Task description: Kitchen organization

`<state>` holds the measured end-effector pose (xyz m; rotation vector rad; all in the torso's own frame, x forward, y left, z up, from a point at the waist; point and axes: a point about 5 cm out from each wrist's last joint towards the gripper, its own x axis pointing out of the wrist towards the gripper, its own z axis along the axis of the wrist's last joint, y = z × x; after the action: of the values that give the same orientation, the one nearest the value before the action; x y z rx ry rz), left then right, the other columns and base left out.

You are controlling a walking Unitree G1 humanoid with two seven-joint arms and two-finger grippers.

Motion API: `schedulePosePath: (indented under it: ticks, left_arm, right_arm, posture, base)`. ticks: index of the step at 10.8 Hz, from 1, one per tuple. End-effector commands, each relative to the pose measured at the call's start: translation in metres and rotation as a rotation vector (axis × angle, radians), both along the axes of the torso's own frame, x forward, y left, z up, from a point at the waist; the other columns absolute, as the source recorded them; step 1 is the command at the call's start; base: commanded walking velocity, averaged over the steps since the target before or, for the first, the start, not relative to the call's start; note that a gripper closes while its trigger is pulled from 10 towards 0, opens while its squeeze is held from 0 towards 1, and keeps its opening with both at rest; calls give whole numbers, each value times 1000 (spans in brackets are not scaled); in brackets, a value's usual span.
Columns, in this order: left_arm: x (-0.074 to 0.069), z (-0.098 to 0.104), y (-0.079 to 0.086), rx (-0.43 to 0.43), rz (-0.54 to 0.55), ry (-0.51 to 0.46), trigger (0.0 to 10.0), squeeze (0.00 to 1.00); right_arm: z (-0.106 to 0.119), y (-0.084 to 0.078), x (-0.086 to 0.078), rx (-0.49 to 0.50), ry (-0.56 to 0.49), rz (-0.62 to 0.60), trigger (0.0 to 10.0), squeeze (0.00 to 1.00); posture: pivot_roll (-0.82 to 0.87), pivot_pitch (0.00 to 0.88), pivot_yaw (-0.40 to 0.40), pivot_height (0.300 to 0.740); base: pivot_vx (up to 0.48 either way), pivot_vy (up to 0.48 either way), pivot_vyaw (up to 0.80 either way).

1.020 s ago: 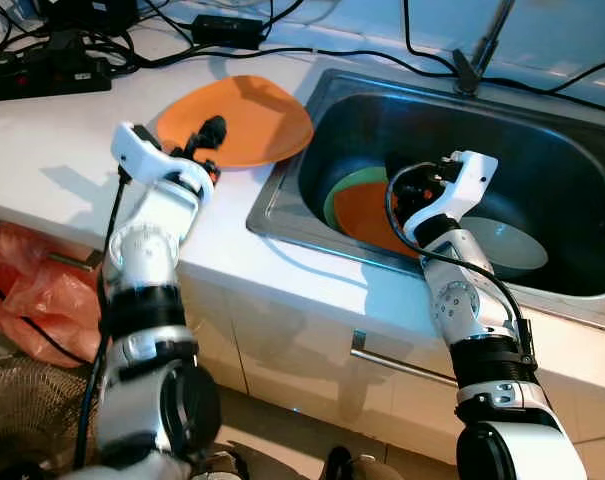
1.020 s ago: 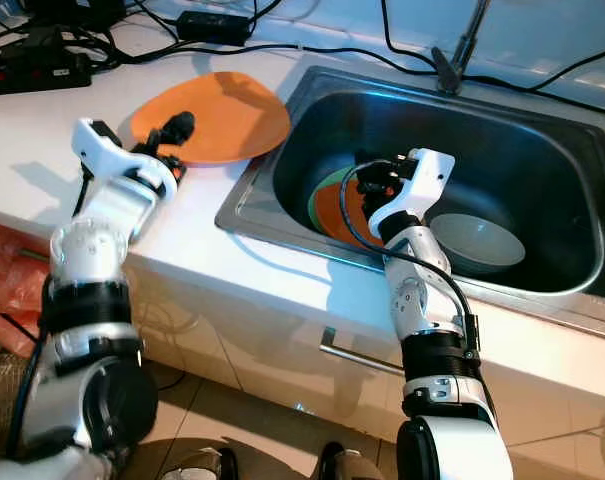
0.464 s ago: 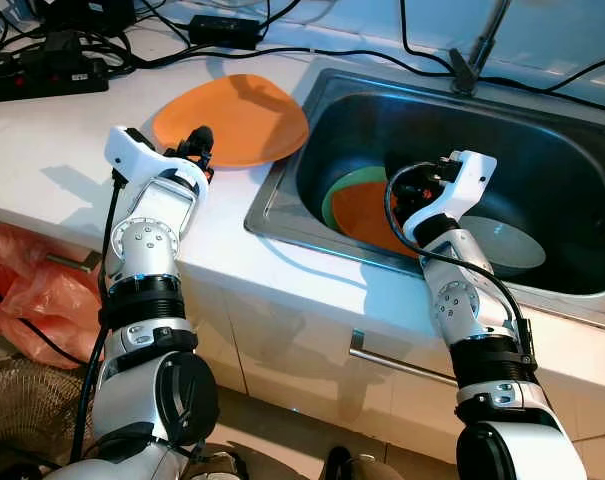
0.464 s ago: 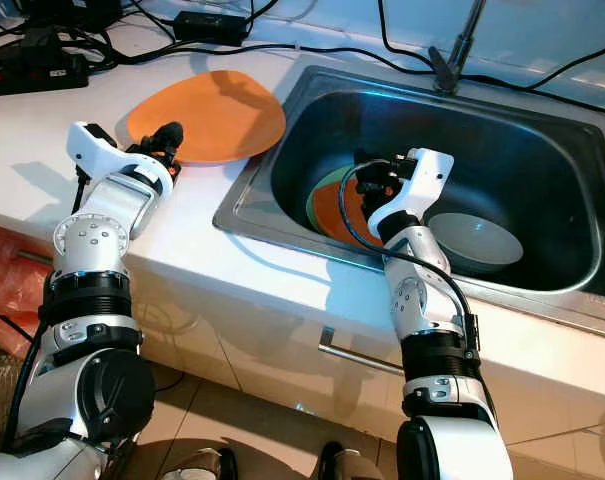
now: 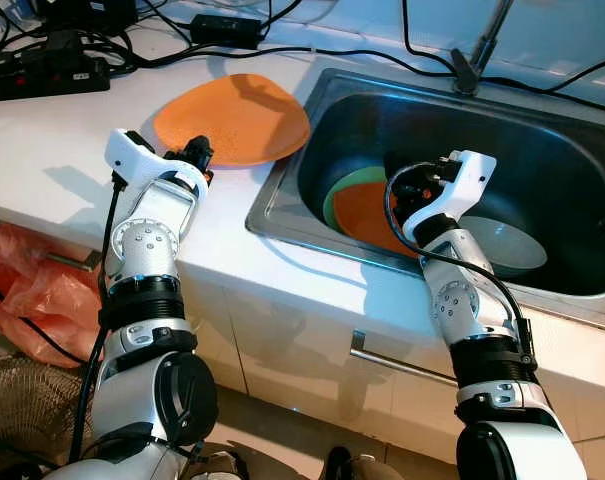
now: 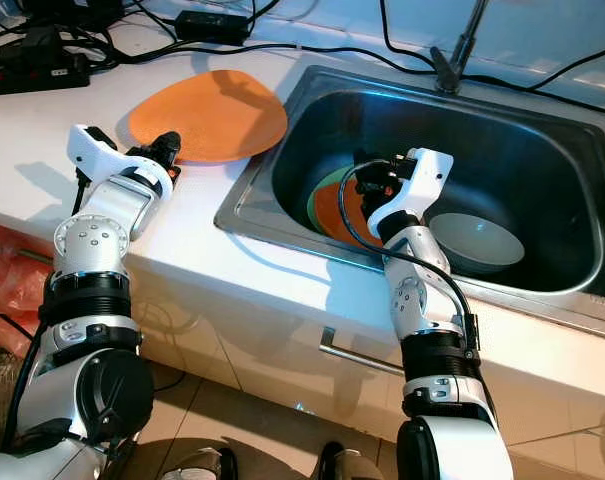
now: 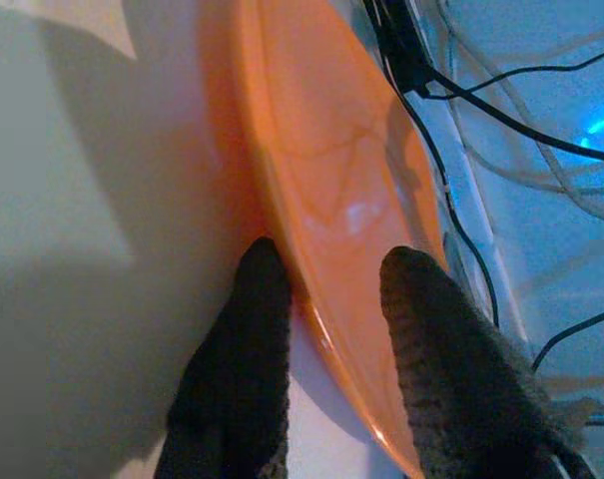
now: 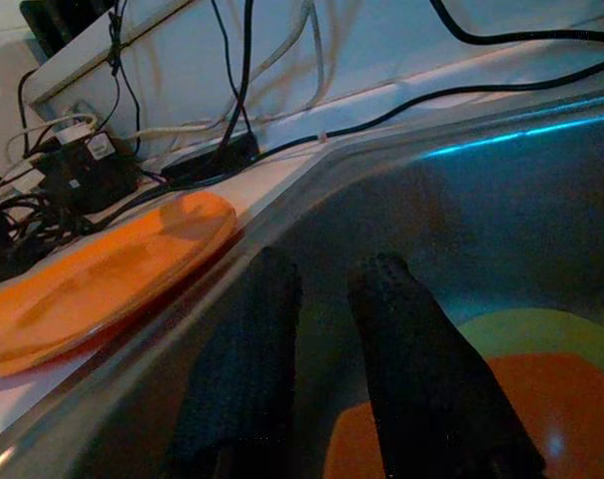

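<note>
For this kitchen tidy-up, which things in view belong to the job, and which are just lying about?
Job:
- orange plate on the counter, its rim between the left gripper fingers
- orange and green plates in the sink
- grey bowl in the sink
- right gripper above them

Lying about:
- power strip
- cables
- red bag

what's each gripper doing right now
Left gripper: open, fingers astride the orange plate rim, not clamped.
Right gripper: open, empty, in the sink.
</note>
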<state>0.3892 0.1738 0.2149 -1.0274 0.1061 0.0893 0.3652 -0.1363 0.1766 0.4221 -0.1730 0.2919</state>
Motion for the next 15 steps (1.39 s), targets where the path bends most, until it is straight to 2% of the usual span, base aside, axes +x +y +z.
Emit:
schedulePosePath:
  ticks: [1,7,9,10,11,12,13,14,15]
  left_arm:
    - [0,-1,-2,8,-1,9,0,0]
    - [-1,-2,-2,28,6,5,0,0]
    - [-2,1,-3,57,13,-28,0,0]
    - [-2,8,-3,59,16,-73,0,0]
    - [-3,20,-2,38,25,-172,0,0]
    - [-7,38,-4,11,11,-319,0,0]
    - [-11,47,-6,-13,-4,-388,510,0]
    - [-13,54,-9,-28,-24,-440,10000,0]
    - [-14,56,-11,-36,-34,-462,10000,0]
  right_arm:
    - [5,0,1,-19,-8,7,10000,0]
    - [4,1,1,-25,-1,11,10000,0]
    - [3,1,1,-26,1,10,10000,0]
    - [3,0,1,-27,2,8,10000,0]
    - [3,0,0,-28,3,8,10000,0]
    - [3,0,0,-28,4,9,10000,0]
    - [2,0,1,-28,6,9,10000,0]
    - [2,1,1,-27,5,11,10000,0]
    - [2,1,1,-27,6,10,10000,0]
  posture:
    - [25,125,-32,740]
    - [30,127,-39,740]
    - [28,128,-40,740]
    - [27,129,-41,740]
    - [28,128,-42,740]
    - [30,128,-43,740]
    - [31,128,-43,740]
    - [30,127,-43,740]
    - [29,126,-43,740]
  base:
    - [0,0,0]
    - [0,0,0]
    - [0,0,0]
    - [0,0,0]
    - [0,0,0]
    - [0,0,0]
    - [0,0,0]
    - [0,0,0]
    - [0,0,0]
